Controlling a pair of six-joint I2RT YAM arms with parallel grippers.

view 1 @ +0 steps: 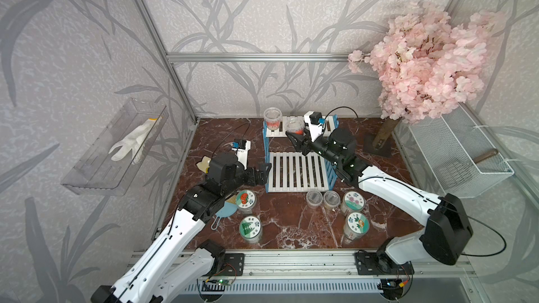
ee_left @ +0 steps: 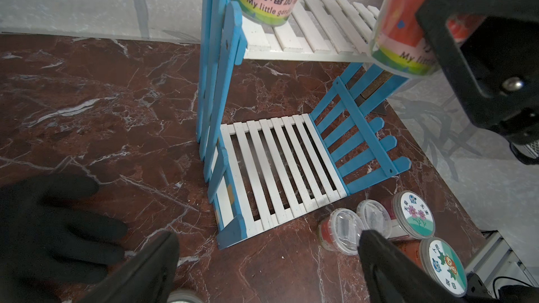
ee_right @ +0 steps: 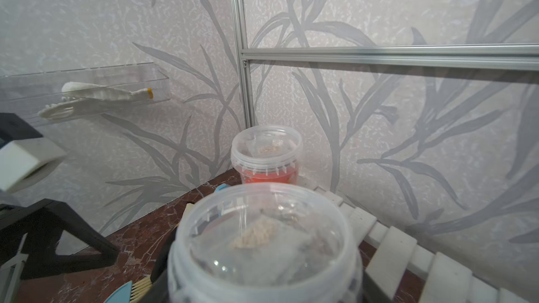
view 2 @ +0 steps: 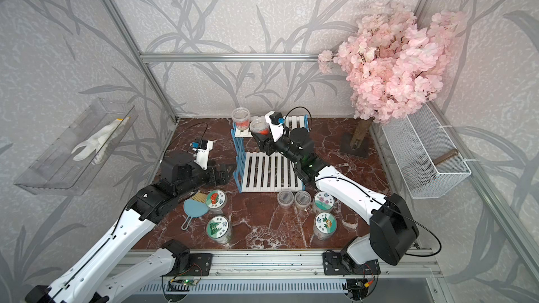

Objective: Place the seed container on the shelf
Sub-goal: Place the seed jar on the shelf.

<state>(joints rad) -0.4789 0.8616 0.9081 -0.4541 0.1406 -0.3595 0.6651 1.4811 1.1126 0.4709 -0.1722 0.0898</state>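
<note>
Right gripper (view 1: 295,137) is clamped on the seed container (view 1: 294,126): clear tub, clear lid, red printed wrap. It's held upright at the front edge of the upper tier of the shelf (view 1: 296,171), roughly mid-width; can't tell whether its base touches the slats. In the left wrist view the wrap reads "My li…" in black on white, with green and yellow bands below; the rest is cut off by the black finger (ee_left: 443,42). The right wrist view looks down through the lid at a small packet of pale seeds inside. Second tub (view 1: 272,119) stands upright at the left end of the upper tier, near the held one but apart; its label reads "小番茄" and "My little gard…" under a tomato picture. Left gripper (view 1: 266,171) hangs with jaws wide apart and empty, just beside the lower tier's left frame. On the table (view 1: 291,228) in front of the shelf: two clear-lid tubs (view 1: 313,198) side by side, and four printed-lid jars (view 1: 353,201) with plant pictures; their Chinese characters are too small to read.
</note>
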